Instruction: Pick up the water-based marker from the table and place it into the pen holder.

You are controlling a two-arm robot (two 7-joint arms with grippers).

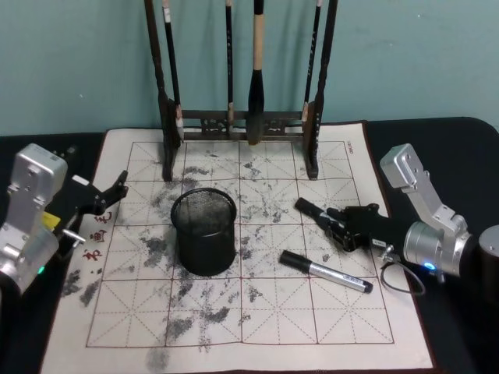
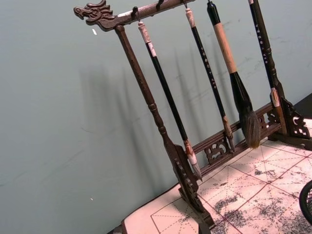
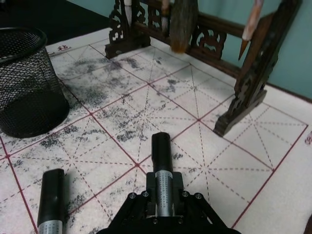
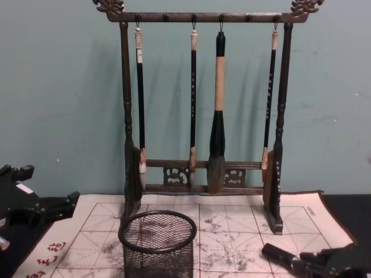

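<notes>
Clamping water-based marker (image 1: pixel 310 208), right hand (image 1: pixel 337 221), second marker (image 1: pixel 326 271) just beside

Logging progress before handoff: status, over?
Right pincer shut on water-based marker, right side of mat. Left pincer open, parked at mat's left. Pen holder mid-mat; second marker lies nearer, off the path.

We see a black wire-mesh cylindrical pen holder (image 1: pixel 204 241), a white felt mat (image 1: pixel 257 319) gridded red and blotched grey-black, and a black-capped, silver-barrelled short thick marker (image 3: pixel 162 168).
</notes>
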